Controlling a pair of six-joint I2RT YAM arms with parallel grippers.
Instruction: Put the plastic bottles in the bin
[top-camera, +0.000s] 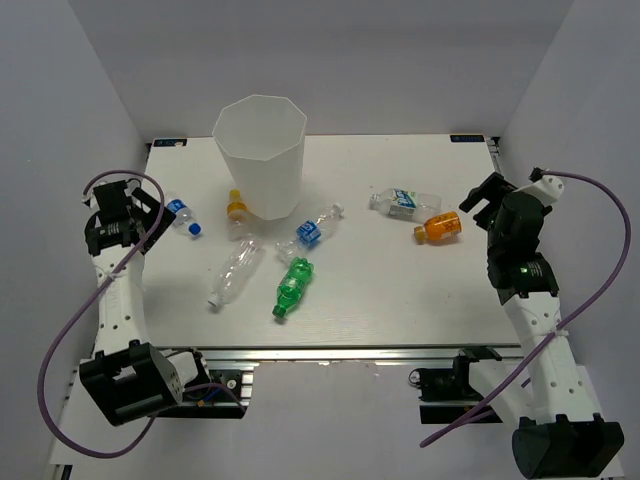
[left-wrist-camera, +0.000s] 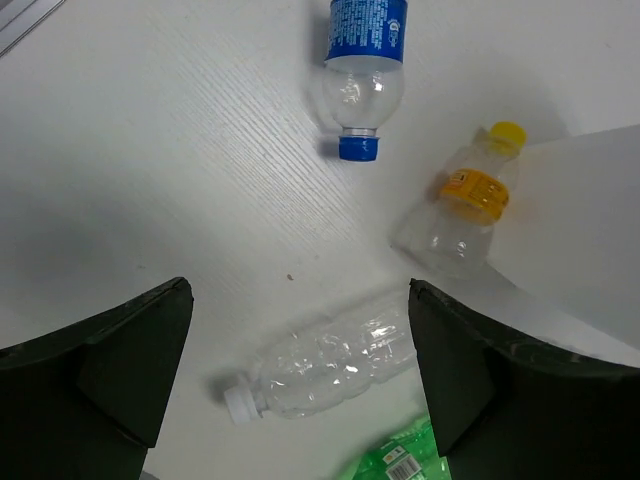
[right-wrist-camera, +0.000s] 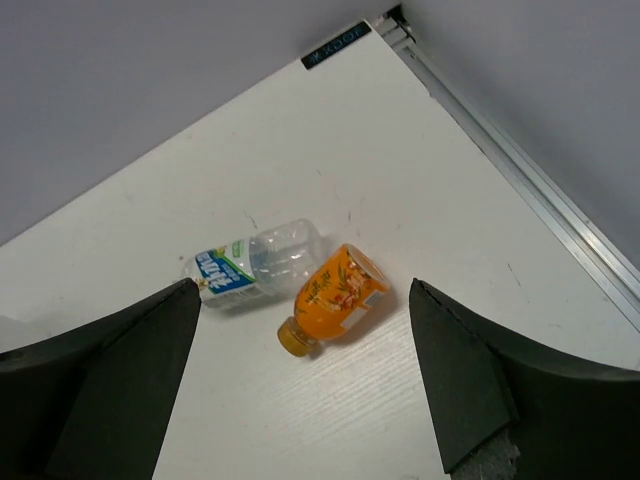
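The bin (top-camera: 262, 175) stands upright at the far middle of the table (top-camera: 400, 300), its rim wider than its base; seven plastic bottles lie on their sides around it, all on the tabletop. A yellow-capped bottle (top-camera: 237, 212) lies at the bin's near-left foot, hard against it or just beside it; I cannot tell whether they touch. Further left of the bin is a blue-capped bottle (top-camera: 181, 215) with a blue label. In front of the bin lies a crushed clear bottle (top-camera: 235, 272) with a white cap, and just right of that a green bottle (top-camera: 293, 285). A blue-labelled bottle (top-camera: 315, 230) lies at the bin's near-right side, close to the green one's far end.

Well to the right of the bin sit two more: a clear bottle with a white label (top-camera: 402, 201) and an orange bottle (top-camera: 440, 227), just beside each other.

The left gripper (left-wrist-camera: 300, 385) hangs to the left of the bin over the bottles there, its fingers spread wide and holding nothing. The right gripper (right-wrist-camera: 300, 400) hangs far to the bin's right, near the orange bottle, also spread wide and empty.
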